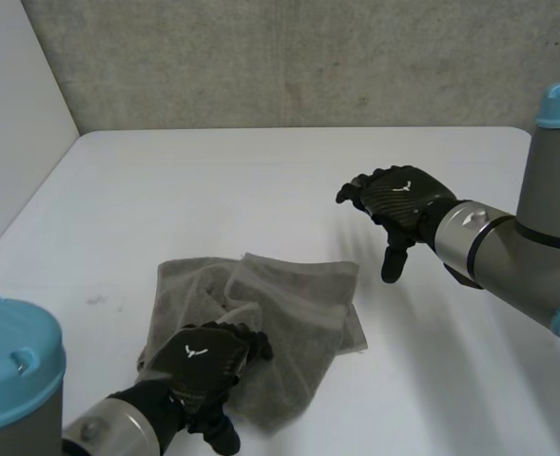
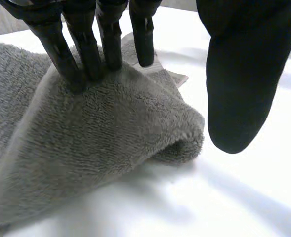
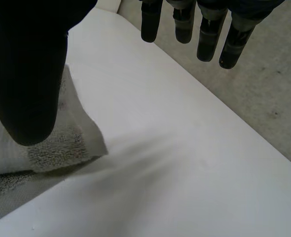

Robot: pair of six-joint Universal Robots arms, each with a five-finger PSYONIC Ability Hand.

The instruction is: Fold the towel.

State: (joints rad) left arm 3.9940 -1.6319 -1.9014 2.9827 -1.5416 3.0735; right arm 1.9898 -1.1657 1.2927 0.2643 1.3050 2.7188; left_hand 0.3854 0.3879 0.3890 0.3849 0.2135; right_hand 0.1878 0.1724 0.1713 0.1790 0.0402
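Item: one grey towel (image 1: 294, 313), laid rumpled and partly doubled over at the near middle of the white table (image 1: 260, 180). Hands: two. The left hand (image 1: 202, 359) is set on the towel's near left part, with straight fingers (image 2: 81, 49) pressed into the pile, the thumb held clear and nothing grasped. The right hand (image 1: 400, 201) is held above bare table to the far right of the towel, released and empty. Step judged: spreading out, towel not yet flat. Next called for: the doubled-over part to be opened out and spread flat.
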